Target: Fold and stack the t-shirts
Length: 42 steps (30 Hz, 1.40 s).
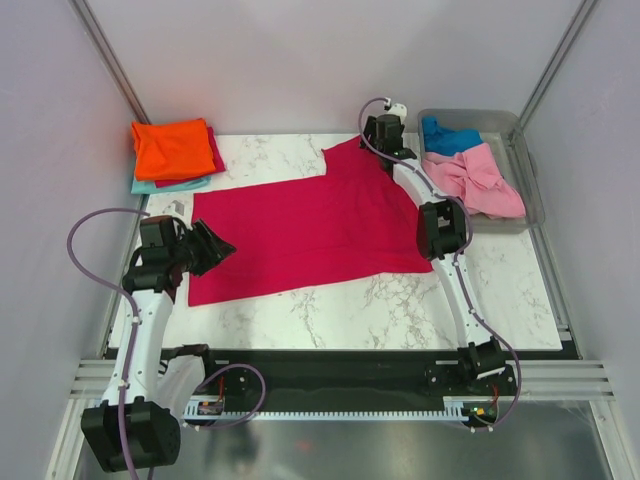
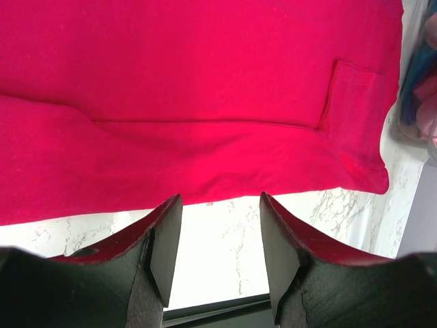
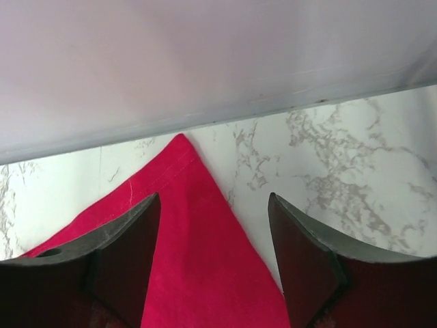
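A crimson-pink t-shirt (image 1: 300, 225) lies spread flat across the marble table; it fills the left wrist view (image 2: 198, 89) and its far corner shows in the right wrist view (image 3: 198, 260). My left gripper (image 1: 215, 247) is open and empty at the shirt's left edge, its fingertips (image 2: 167, 225) above the cloth. My right gripper (image 1: 385, 128) is open over the shirt's far right corner, holding nothing. A folded orange shirt (image 1: 172, 147) lies on a stack with crimson and teal ones at the back left. Blue (image 1: 447, 134) and light pink (image 1: 480, 178) shirts lie in the tub.
The clear grey plastic tub (image 1: 528, 165) stands at the back right, close to my right arm. White walls close in the table at the back and sides. The table's front edge runs along the black rail by the arm bases (image 1: 330, 365).
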Tool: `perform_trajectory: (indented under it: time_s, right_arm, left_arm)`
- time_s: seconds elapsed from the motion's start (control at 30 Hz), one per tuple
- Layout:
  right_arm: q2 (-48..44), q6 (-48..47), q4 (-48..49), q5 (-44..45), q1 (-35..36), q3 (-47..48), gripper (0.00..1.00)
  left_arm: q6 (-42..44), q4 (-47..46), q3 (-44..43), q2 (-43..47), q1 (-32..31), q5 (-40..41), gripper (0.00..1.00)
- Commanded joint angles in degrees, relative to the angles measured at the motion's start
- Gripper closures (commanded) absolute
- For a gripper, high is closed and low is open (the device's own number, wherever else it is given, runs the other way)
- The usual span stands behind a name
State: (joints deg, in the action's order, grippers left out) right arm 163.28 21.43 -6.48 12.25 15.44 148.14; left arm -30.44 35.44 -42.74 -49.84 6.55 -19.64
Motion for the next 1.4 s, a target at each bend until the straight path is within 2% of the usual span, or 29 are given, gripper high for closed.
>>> perform_trajectory:
  time_s: [0.0, 0.2, 0.27, 0.3, 0.37, 0.4, 0.5, 0.57, 0.73, 0.93, 0.97, 1.07, 1.2, 1.37]
  right_arm:
    - [2.3, 2.6, -1.0, -5.6, -0.4, 2.9, 0.29]
    - [2.6, 4.5, -4.3, -11.5, -0.8, 2.5, 0.40]
    - [2.5, 5.0, -4.9, -12.1, -0.8, 2.1, 0.47]
    - [2.5, 5.1, -5.3, -13.5, -0.9, 1.8, 0.55]
    - [1.8, 5.2, -5.5, -13.1, -0.9, 0.8, 0.63]
    - [1.5, 4.9, -5.4, -12.6, -0.9, 0.2, 0.74]
    - [0.4, 3.7, -4.5, -10.6, -0.9, -0.7, 0.93]
    - [-0.4, 2.9, -3.5, -10.1, -0.9, -2.5, 0.99]
    - [-5.3, -0.1, -0.1, -11.1, -0.9, -8.4, 1.00]
    - [-16.1, -2.9, 8.6, -11.8, -0.3, -23.4, 1.00]
    - [-16.9, -3.1, 9.3, -12.1, -0.2, -24.5, 1.00]
    - [-18.2, -2.4, 10.3, -14.0, -0.1, -26.5, 1.00]
    - [-19.3, -1.4, 11.0, -15.7, -0.2, -28.6, 1.00]
    - [-20.5, -0.7, 12.5, -17.3, -0.1, -31.2, 1.00]
  left_arm:
    - [2.4, -1.3, 0.0, -0.3, -0.4, -1.3, 0.44]
    - [2.3, -1.3, -0.1, -0.6, -0.4, -1.5, 0.44]
    - [2.4, -1.3, -0.1, -0.8, -0.3, -1.5, 0.44]
    - [2.3, -1.3, -0.1, -0.9, -0.3, -1.6, 0.44]
    - [2.3, -1.3, -0.1, -0.9, -0.3, -1.5, 0.44]
    - [2.3, -1.3, -0.1, -0.9, -0.3, -1.5, 0.44]
    - [2.3, -1.3, -0.1, -1.1, -0.2, -1.3, 0.44]
    - [2.4, -1.3, -0.2, -1.5, -0.2, -1.2, 0.44]
    - [2.0, -1.2, -0.9, -3.0, 1.5, 0.2, 0.44]
    - [-0.7, -4.9, -6.4, -8.9, 1.5, 12.8, 0.45]
    - [-0.8, -5.8, -7.4, -10.3, 1.5, 16.6, 0.45]
    - [0.3, -10.9, -10.7, -17.2, 2.8, 21.0, 0.47]
    - [0.9, -22.8, -13.7, -25.3, 8.3, 17.8, 0.49]
    - [4.8, -29.4, -21.8, -41.3, 10.9, 13.0, 0.49]
